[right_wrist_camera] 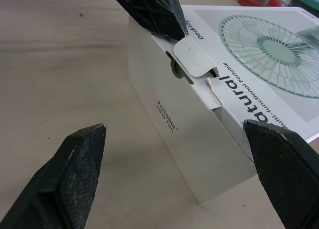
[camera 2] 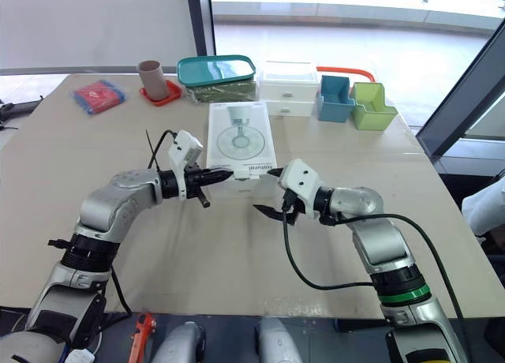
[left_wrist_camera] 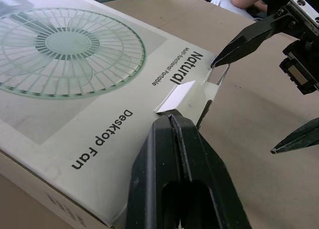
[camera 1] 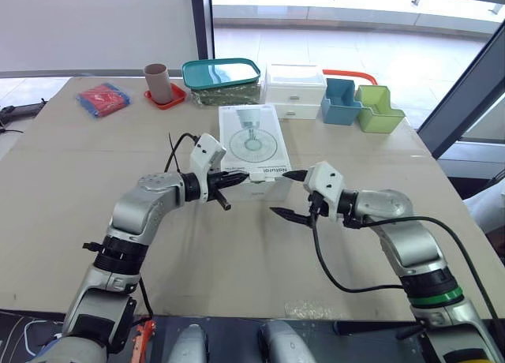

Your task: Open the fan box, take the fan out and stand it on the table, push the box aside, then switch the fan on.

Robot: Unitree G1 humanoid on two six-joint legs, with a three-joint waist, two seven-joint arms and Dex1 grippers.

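Head view: fan box point(camera 1: 251, 142) lies flat mid-table point(camera 1: 71, 189), printed face up. Its long axis runs straight away from the robot, with one short end facing it. Left gripper point(camera 1: 239, 176) sits at the top edge of that near end. Right gripper point(camera 1: 289, 194) is just beside the near right corner, fingers spread wide, one high and one low, holding nothing. Both arms are close, but the left is the one in contact

Left wrist view: fingers point(left_wrist_camera: 174, 139) are clenched together on the end flap point(left_wrist_camera: 187, 94), a small white tuck tab lifted partly off the box top. The right gripper's upper fingertip is at the tab's far corner; touching or just beside, can't tell

Right wrist view: its own two fingers splay to either side of the box's end face, the left one clear of it, the right one at its top edge. The flap curls up out of the end panel with a dark gap behind it. The rest of the panel is still closed

Judgement: this is the opening step, early in the task, with the fan still inside. The flap's fold runs across the short end, so the pull should go up and back toward the robot, along the box's long axis. The box looks light and may slide with the pull, or the tab may tear. The right gripper is best placed to brace it
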